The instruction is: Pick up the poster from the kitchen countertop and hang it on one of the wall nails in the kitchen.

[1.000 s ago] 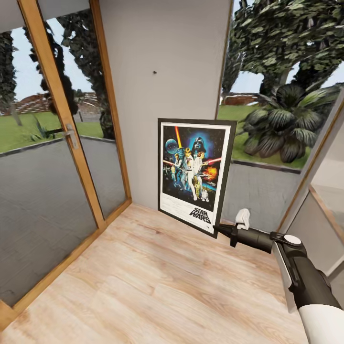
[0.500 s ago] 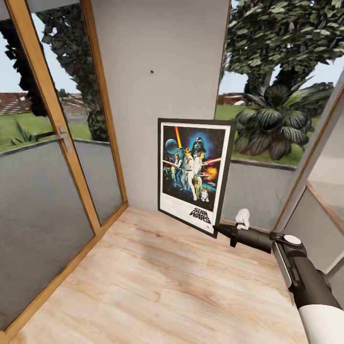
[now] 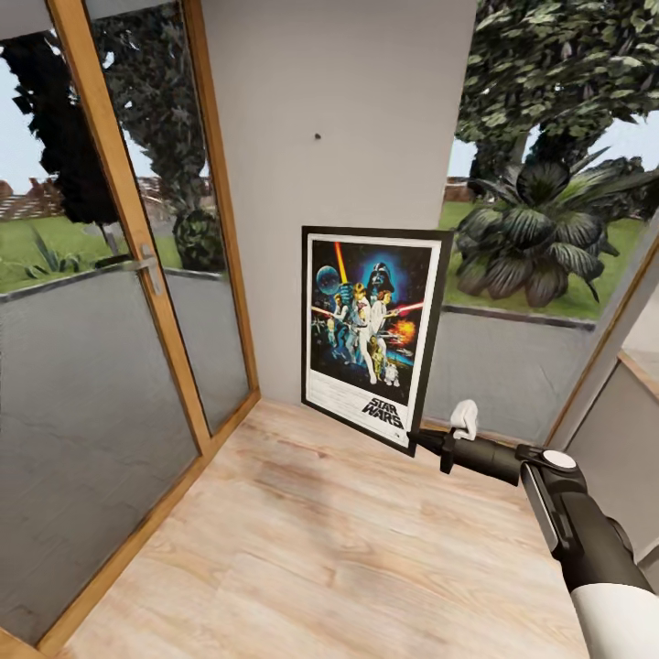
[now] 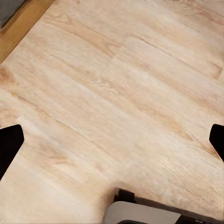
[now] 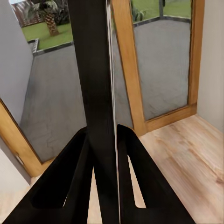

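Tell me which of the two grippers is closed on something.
The right gripper: its fingers clamp the poster at its lower corner. The left gripper hangs open over the wooden floor.

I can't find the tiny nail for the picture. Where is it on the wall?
In the head view, the wall nail is a dark dot on the light-grey wall, above the poster that the right gripper holds up.

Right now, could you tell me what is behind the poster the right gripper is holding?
Behind the poster lies the plain light-grey wall, with the nail above it, and part of a window. The poster covers the wall's lower section; anything there is hidden.
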`<state>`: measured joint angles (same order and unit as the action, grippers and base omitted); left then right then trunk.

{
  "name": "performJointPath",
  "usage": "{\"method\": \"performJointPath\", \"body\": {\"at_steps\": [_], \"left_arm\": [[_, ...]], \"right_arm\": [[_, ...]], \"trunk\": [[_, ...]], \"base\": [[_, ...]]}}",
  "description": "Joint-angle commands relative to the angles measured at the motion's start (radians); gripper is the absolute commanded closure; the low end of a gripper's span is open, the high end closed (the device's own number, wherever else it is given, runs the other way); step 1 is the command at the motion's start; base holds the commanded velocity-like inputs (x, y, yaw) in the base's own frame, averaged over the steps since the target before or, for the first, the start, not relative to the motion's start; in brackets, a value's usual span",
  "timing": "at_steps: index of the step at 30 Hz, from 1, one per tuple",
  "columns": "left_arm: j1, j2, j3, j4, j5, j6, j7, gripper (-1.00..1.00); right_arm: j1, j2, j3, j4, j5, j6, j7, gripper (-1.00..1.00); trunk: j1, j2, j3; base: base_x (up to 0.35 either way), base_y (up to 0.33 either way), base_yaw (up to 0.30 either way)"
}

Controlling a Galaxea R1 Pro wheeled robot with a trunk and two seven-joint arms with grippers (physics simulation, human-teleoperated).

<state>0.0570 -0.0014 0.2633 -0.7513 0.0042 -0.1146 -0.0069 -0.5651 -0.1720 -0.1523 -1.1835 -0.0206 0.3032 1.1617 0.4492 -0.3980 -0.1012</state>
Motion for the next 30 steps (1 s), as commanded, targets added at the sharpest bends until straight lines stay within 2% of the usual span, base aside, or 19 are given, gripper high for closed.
{"method": "performJointPath", "body": {"at_steps": [1,30], "left_arm": [[0.0,0.0,0.001,0.0,0.0,-0.002,-0.001,-1.0],[0.0,0.0,0.001,0.0,0.0,-0.002,-0.001,-1.0]], "right_arm": [[-0.001,0.0,-0.001,-0.001,-0.004,0.013,0.006,1.0],[-0.001,0.0,-0.001,-0.001,-0.004,0.013,0.006,1.0]], "trunk": [[0.001,-0.002,-0.002],[0.001,-0.002,-0.002]], "base": [[0.081,0.343,0.0],[0.139,0.343,-0.01]]}}
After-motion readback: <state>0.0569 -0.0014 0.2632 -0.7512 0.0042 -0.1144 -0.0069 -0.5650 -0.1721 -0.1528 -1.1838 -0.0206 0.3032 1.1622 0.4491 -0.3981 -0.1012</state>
